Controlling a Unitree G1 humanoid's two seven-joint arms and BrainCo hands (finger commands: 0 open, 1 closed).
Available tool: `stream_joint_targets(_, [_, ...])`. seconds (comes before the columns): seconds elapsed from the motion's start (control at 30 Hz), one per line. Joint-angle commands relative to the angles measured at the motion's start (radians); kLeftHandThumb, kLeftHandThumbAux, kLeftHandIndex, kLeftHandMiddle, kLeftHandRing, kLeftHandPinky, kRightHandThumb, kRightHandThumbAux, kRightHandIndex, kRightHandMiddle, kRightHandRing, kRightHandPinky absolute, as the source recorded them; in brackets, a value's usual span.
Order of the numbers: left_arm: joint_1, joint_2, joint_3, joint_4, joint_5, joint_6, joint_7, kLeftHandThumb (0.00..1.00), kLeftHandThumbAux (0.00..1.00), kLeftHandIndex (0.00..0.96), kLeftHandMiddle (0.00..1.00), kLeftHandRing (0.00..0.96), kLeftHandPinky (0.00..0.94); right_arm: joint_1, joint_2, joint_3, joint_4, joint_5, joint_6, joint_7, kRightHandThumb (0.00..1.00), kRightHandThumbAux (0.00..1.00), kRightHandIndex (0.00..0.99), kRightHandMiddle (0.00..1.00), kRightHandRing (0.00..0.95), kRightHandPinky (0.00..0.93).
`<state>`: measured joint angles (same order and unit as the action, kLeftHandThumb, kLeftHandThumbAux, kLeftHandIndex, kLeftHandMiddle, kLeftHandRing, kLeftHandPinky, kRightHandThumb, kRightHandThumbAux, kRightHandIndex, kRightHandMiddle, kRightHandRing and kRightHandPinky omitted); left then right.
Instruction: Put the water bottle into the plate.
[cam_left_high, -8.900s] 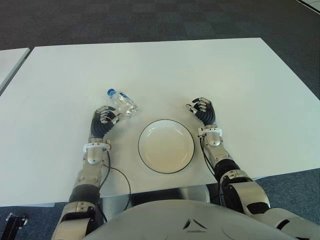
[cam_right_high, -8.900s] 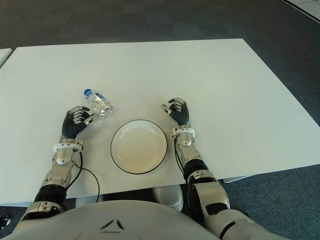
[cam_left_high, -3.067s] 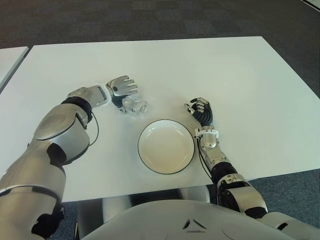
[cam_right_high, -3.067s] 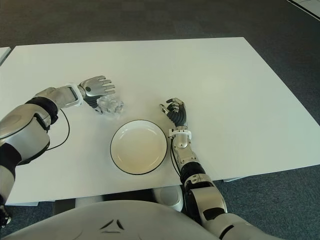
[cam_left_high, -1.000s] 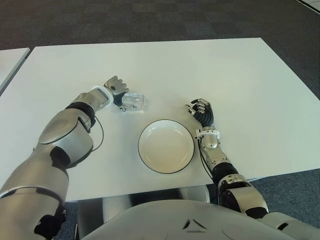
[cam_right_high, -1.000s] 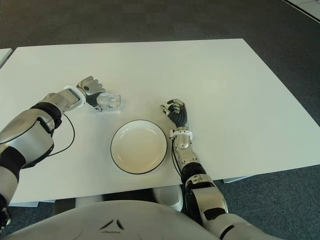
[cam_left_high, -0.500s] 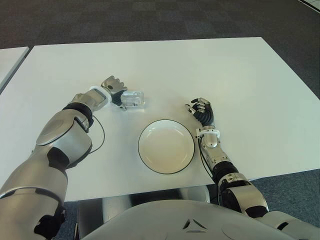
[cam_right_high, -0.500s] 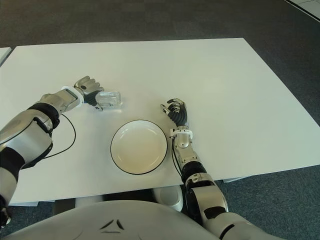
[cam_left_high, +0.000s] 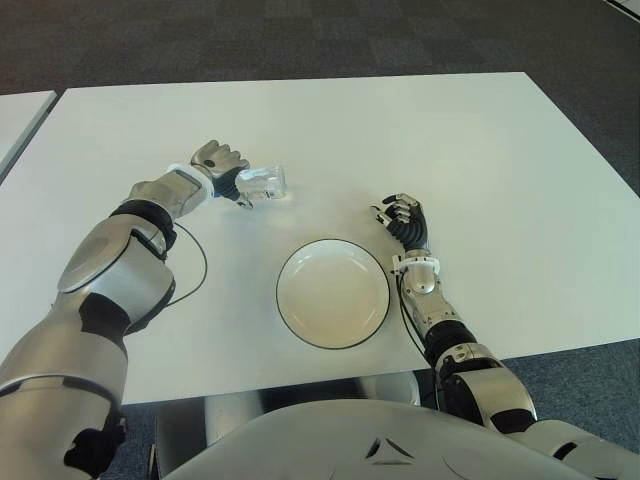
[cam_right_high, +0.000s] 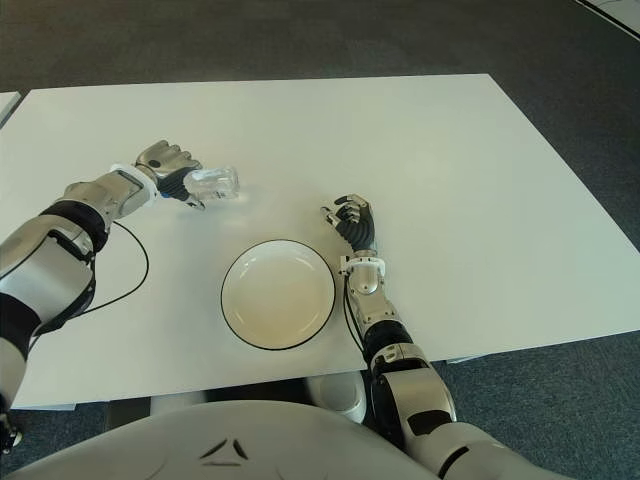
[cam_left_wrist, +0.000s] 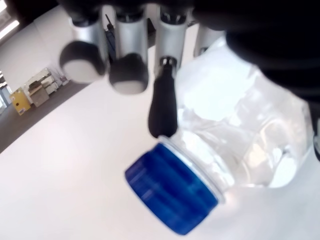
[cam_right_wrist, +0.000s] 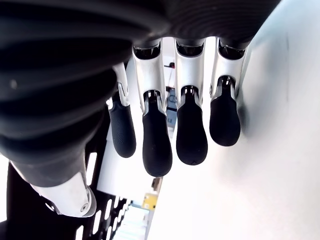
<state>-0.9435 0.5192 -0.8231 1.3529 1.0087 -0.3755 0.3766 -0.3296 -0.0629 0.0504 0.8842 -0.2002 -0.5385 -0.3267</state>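
While the left hand grips the clear plastic water bottle with the blue cap on its side, toward the left edge of the white tabletop, the round white plate with the dark rim waits near the front edge, well apart. Only some fingers wrap the slick, crinkled body, so it could roll free or slip in transit, and a sideways bottle might roll off the plate. Just right of the plate, the right hand shows its fingers curled, holding nothing.
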Motion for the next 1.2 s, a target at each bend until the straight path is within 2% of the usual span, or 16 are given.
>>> stream_joint_targets(0.03, [-0.028,0.031,0.041,-0.033,-0.035,-0.027,0.033,0.744,0.697,0.444,0.891,0.887,0.900,0.010,0.000,-0.004,0.026,0.006,0.014,0.020,0.705,0.730,0.433,0.666,0.680,0.688])
stream_joint_targets(0.4, [-0.013,0.069,0.129,-0.131,-0.086,-0.090,0.063,0.744,0.698,0.443,0.891,0.888,0.895,0.001,0.003,-0.005,0.039,-0.005,-0.001,-0.002,0.705,0.730,0.432,0.675,0.691,0.698])
stream_joint_targets(0.83, [0.000,0.122,0.153,-0.343,-0.056,-0.113,0.050,0.746,0.697,0.444,0.887,0.889,0.891,0.000,-0.003,-0.002,0.030,-0.012,0.013,-0.002,0.706,0.729,0.433,0.677,0.693,0.703])
stream_joint_targets(0.97, [0.059,0.135,0.171,-0.466,-0.066,-0.124,0.056,0.746,0.696,0.444,0.885,0.888,0.890,0.000,-0.002,-0.001,0.032,-0.017,0.004,-0.010,0.705,0.730,0.433,0.679,0.691,0.687])
stream_joint_targets(1.2, [0.170,0.154,0.212,-0.699,-0.080,-0.127,0.003,0.745,0.695,0.445,0.877,0.880,0.881,0.001,0.000,-0.002,0.029,-0.011,-0.004,-0.007,0.706,0.730,0.433,0.681,0.689,0.683])
